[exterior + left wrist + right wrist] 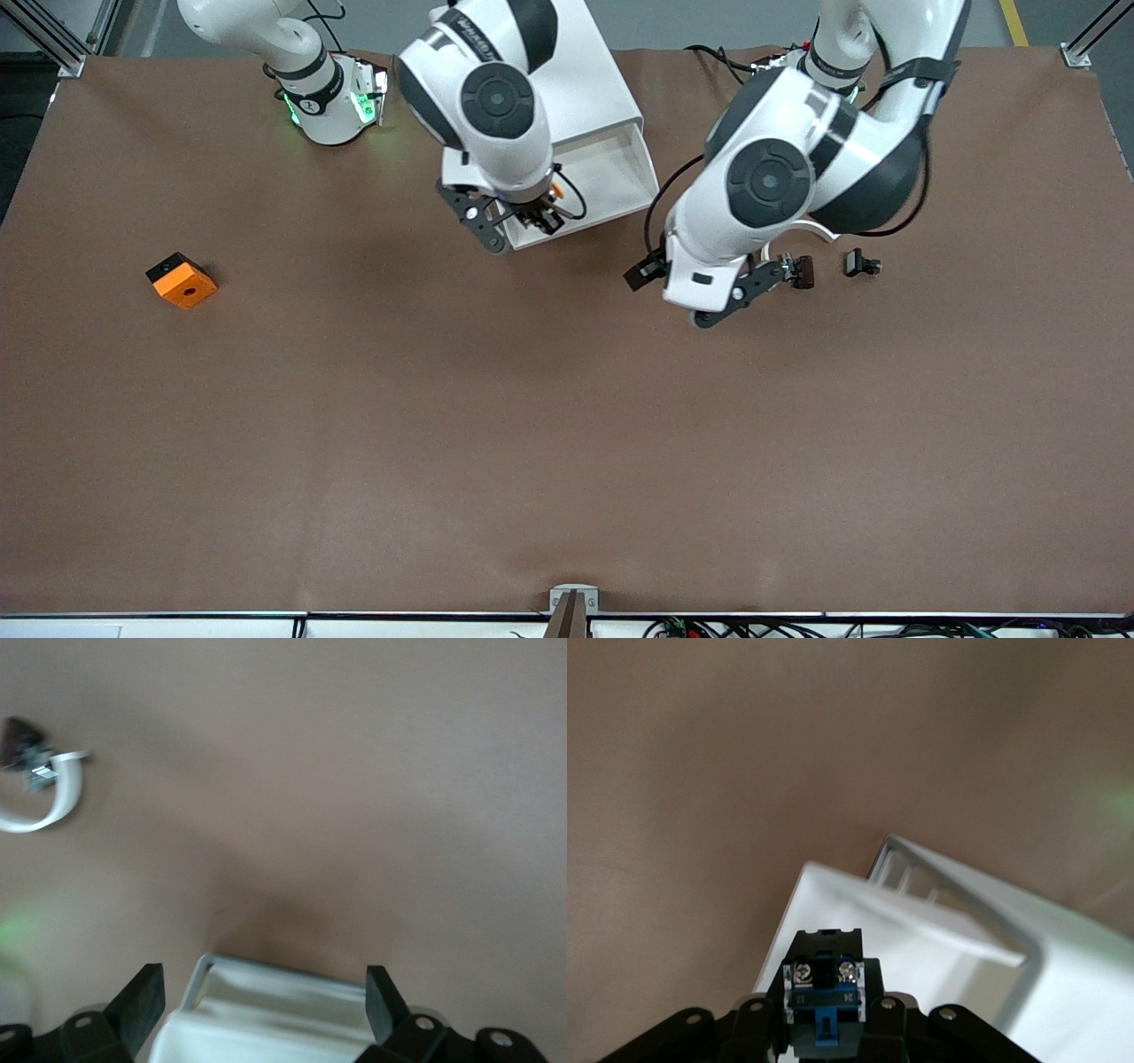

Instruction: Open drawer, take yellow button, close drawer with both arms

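The white cabinet (594, 71) stands between the arms' bases, and its drawer (620, 168) is pulled open toward the front camera. My right gripper (532, 213) is over the drawer's front end, shut on the button (556, 189), whose orange cap shows beside the fingers. In the right wrist view my right gripper (824, 1028) grips the button's dark grey-blue body (824, 979) above the drawer (948, 904). My left gripper (263, 979) is open, with a white drawer edge (275, 1001) between its fingers. In the front view its black fingers show at the end of the left arm (762, 186), beside the drawer's corner.
An orange block with a hole (182, 280) lies toward the right arm's end of the table. Two small black clips (802, 266) (861, 263) lie by the left arm's hand. One clip with a white arc also shows in the left wrist view (35, 788).
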Robot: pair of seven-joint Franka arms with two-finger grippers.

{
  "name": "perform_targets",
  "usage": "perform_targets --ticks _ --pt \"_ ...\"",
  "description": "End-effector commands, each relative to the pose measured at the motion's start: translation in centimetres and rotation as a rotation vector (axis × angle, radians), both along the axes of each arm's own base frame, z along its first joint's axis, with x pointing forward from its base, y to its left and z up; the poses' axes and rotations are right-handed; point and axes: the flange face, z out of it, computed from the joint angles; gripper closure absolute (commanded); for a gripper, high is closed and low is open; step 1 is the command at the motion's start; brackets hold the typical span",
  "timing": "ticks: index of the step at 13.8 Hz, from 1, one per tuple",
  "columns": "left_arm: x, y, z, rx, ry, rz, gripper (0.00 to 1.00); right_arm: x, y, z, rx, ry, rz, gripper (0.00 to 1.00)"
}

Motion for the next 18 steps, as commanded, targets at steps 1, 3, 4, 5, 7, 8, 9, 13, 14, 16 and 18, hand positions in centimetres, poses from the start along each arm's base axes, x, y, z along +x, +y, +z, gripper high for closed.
perform_targets --ticks 1,3,4,5,7,8,9,13,14,16,18 --pt "-2.8 -0.5 -3.6 -0.019 -0.085 -0.076 0.00 3.4 -6.6 4.0 0.077 0.053 0.148 0.91" --pt "-3.2 -0.6 -5.2 -0.035 -0.090 -0.193 0.00 5.7 -12.6 6.4 0.134 0.056 0.294 0.91" --pt "-3.7 -1.0 -5.6 -0.044 -0.086 -0.262 0.00 6.7 -15.4 7.3 0.164 0.051 0.353 0.92" --pt "-4.3 -1.4 -6.3 -0.048 -0.077 -0.303 0.00 7.8 -18.5 7.4 0.195 0.054 0.419 0.92" --pt "-5.6 -3.1 -6.9 -0.061 -0.055 -0.322 0.00 9.8 -24.8 7.4 0.251 0.045 0.559 0.91" --pt "-6.4 -3.7 -7.3 -0.061 -0.044 -0.333 0.00 10.5 -27.5 7.0 0.265 0.044 0.616 0.91" --pt "-7.3 -4.2 -8.2 -0.060 -0.033 -0.344 0.00 10.9 -29.3 6.7 0.255 0.048 0.657 0.90" --pt "-10.7 -6.7 -10.8 -0.079 -0.047 -0.270 0.00 11.7 -33.6 5.5 0.190 0.069 0.747 0.90" --pt "-11.3 -7.3 -10.9 -0.077 -0.037 -0.245 0.00 11.9 -34.9 4.8 0.203 0.071 0.769 0.90" --pt "-13.0 -8.0 -11.0 -0.066 -0.014 -0.250 0.00 11.9 -37.1 3.1 0.208 0.056 0.813 0.90" --pt "-14.5 -8.5 -11.4 -0.055 0.004 -0.242 0.00 10.9 -38.4 0.9 0.185 0.032 0.830 0.90"
